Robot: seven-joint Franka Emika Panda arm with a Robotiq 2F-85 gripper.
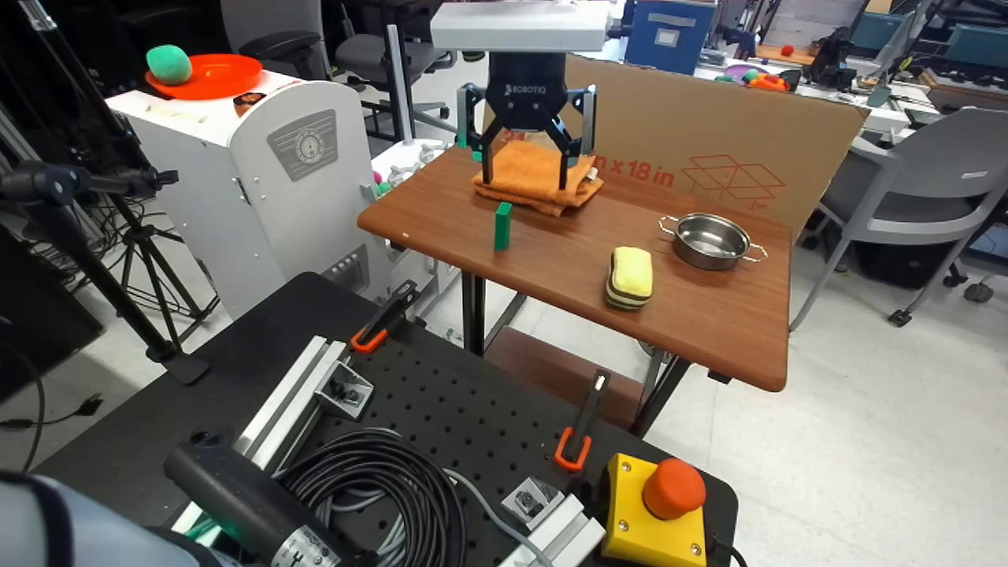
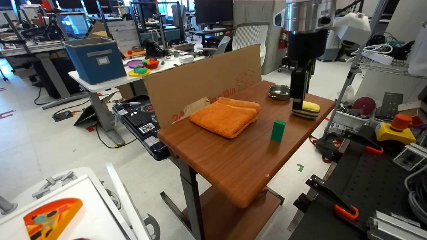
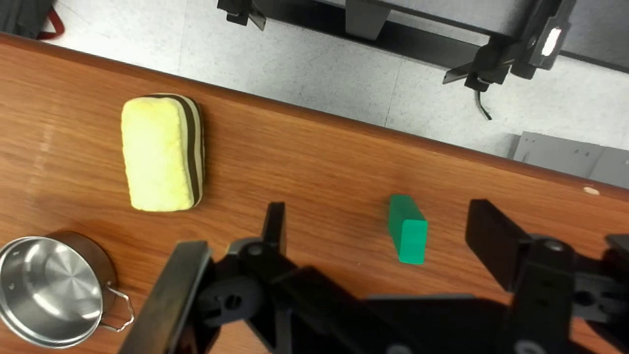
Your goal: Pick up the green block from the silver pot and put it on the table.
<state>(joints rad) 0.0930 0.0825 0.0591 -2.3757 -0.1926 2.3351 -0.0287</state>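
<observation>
The green block (image 1: 502,227) stands upright on the brown wooden table (image 1: 551,260), apart from the pot. It also shows in an exterior view (image 2: 277,130) and in the wrist view (image 3: 409,231). The silver pot (image 1: 697,253) sits on the table near the cardboard; its inside looks empty in the wrist view (image 3: 93,260). My gripper (image 1: 524,179) is open and empty, pointing down above the table. In the wrist view the green block appears between the open fingers (image 3: 377,205), below them and not touched. An exterior view also shows the gripper side-on (image 2: 298,105).
A yellow sponge-like pad (image 1: 631,276) lies between the pot and the table's near edge. A folded orange towel (image 2: 227,116) lies by the upright cardboard sheet (image 2: 206,80) along the back edge. A black perforated platform (image 1: 457,409) stands beside the table.
</observation>
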